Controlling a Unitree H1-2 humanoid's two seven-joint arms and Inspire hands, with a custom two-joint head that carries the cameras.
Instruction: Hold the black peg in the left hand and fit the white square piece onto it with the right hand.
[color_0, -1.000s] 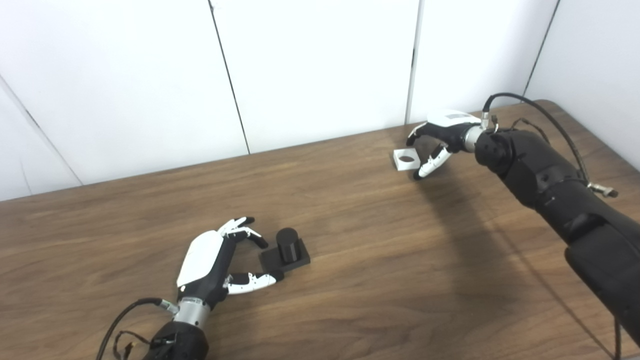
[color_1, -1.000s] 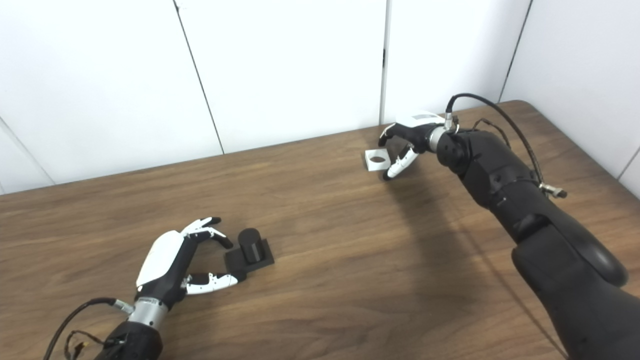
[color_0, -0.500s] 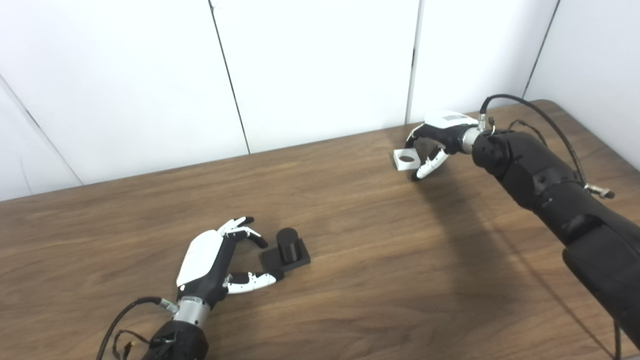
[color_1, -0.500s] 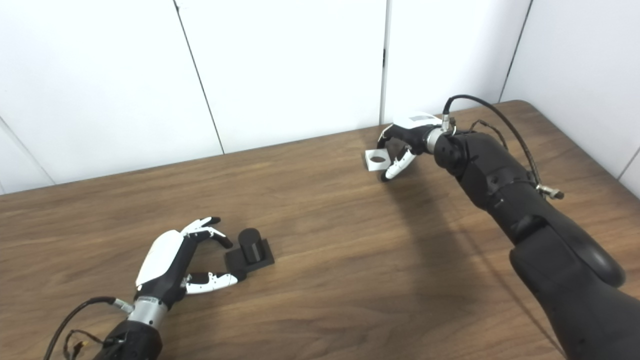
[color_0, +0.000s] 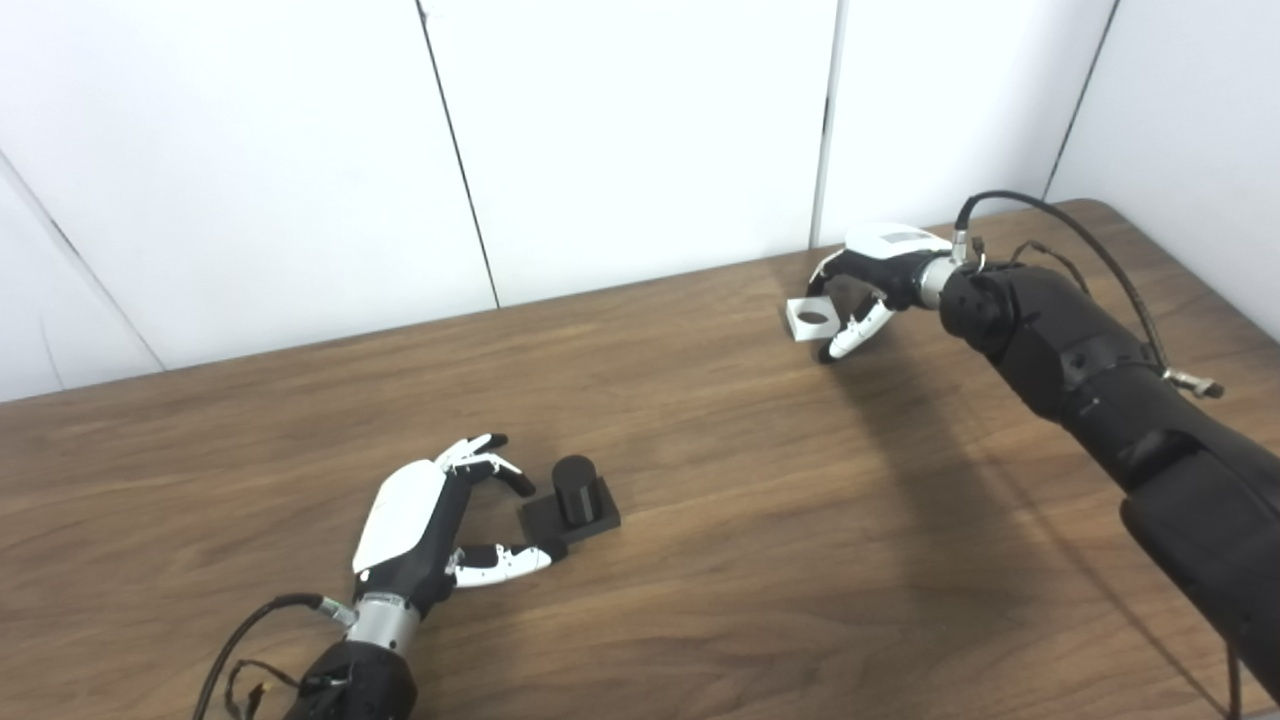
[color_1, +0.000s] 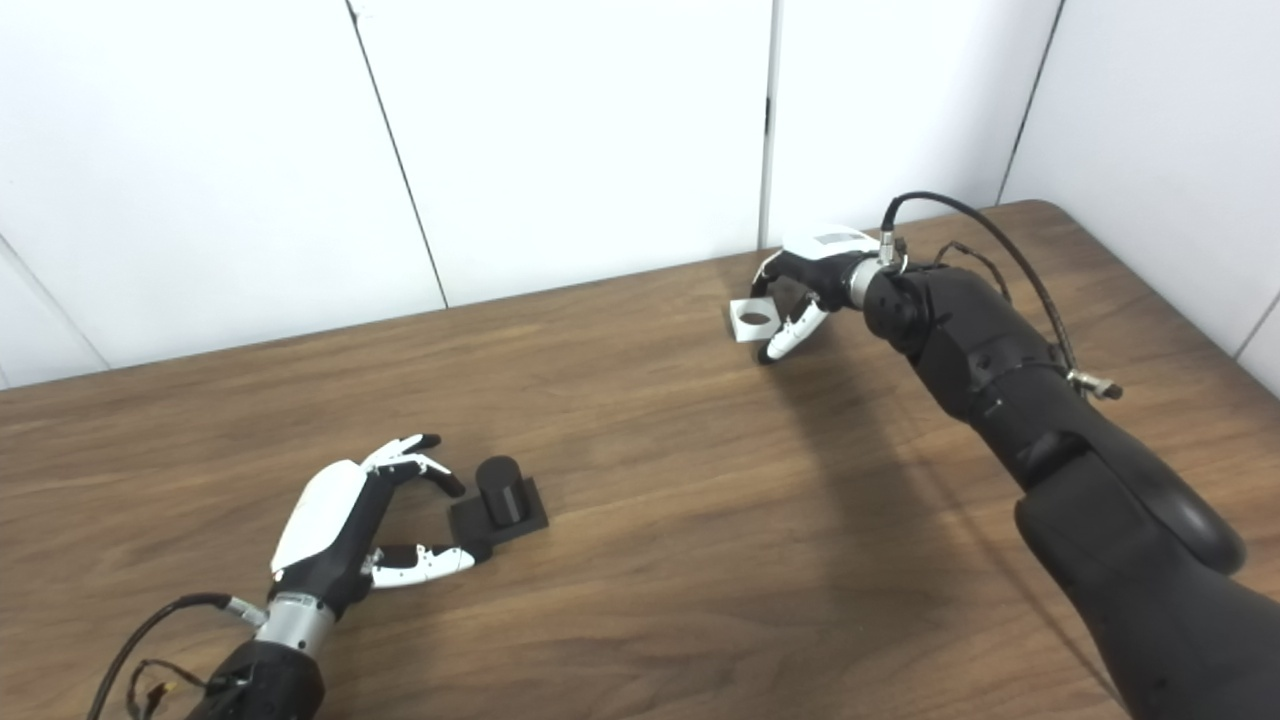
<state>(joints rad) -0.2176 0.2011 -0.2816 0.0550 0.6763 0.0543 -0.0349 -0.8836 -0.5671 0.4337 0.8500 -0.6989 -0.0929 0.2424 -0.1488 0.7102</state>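
Fingers of the right robot hand bracket the white square piece at the table's 1 o'clock, grip uncertain. Left robot hand lies spread beside the black peg, at 7 o'clock.

We see bare tabletop between the peg and the white piece, so a hand could cross there. The wall stands close behind the piece, blocking the far side.
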